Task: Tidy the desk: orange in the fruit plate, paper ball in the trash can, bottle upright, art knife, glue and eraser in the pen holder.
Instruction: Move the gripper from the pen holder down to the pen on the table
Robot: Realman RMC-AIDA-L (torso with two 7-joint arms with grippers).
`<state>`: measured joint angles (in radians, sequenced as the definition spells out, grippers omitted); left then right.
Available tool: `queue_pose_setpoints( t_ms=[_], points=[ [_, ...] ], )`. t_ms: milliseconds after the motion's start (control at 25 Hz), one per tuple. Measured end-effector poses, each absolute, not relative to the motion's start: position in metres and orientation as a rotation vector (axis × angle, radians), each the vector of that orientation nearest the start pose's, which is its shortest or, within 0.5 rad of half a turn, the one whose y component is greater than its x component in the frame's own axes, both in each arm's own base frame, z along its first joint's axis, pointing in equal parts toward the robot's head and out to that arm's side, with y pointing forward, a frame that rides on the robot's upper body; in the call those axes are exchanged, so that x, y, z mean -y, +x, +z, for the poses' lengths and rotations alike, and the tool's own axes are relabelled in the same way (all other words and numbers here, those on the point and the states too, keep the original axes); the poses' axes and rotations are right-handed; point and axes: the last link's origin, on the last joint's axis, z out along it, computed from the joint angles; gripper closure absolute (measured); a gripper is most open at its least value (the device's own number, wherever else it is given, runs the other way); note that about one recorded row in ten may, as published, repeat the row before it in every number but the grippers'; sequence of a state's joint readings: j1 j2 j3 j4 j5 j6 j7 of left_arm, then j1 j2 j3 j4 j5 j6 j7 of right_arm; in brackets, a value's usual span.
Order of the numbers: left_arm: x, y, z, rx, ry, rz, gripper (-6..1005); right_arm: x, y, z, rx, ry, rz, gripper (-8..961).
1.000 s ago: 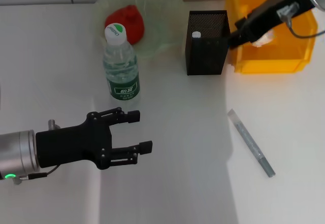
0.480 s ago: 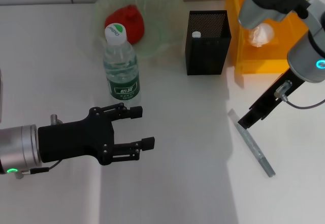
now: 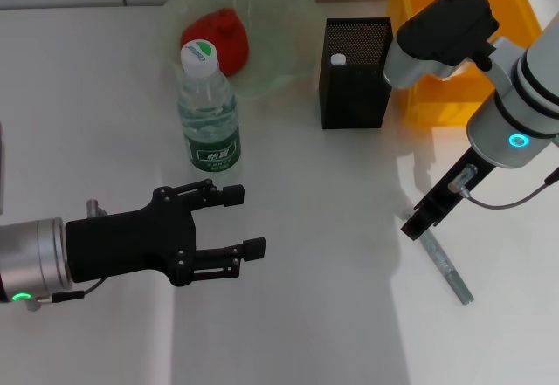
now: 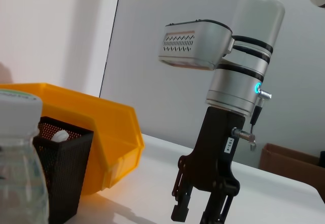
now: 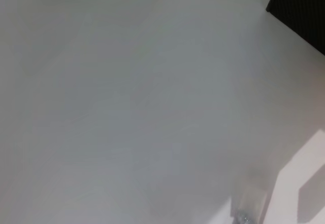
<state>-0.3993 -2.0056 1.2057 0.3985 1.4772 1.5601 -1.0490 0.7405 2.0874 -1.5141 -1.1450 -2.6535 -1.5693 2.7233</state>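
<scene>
White desk (image 3: pixel 314 193); left gripper (image 3: pixel 238 222) fingers apart, right gripper's (image 3: pixel 417 224) unclear.

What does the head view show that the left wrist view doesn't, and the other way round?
Only the head view shows the fruit plate with the red fruit in it, the art knife lying on the desk, and the open left gripper. Only the left wrist view shows a cardboard box behind the desk. Both show the upright bottle, the black pen holder, the yellow bin and the right gripper, which hangs over the knife.
</scene>
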Motion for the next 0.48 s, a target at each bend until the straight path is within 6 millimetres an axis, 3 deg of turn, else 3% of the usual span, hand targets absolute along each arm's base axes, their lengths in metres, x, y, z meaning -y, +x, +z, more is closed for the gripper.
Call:
queue_pose_setpoints(
  t_ms=[240, 480],
  points=[
    [-0.2686, -0.2798, -0.0387, 0.500, -2.797, -0.909, 199, -0.3554, 0.1799, -0.0442, -1.010, -2.559, -0.775, 384],
    [-0.2683, -0.2802, -0.0391, 0.502, -2.797, -0.908, 199, -0.3574, 0.1850, -0.0486, -1.015, -2.549, -0.771, 546]
  ],
)
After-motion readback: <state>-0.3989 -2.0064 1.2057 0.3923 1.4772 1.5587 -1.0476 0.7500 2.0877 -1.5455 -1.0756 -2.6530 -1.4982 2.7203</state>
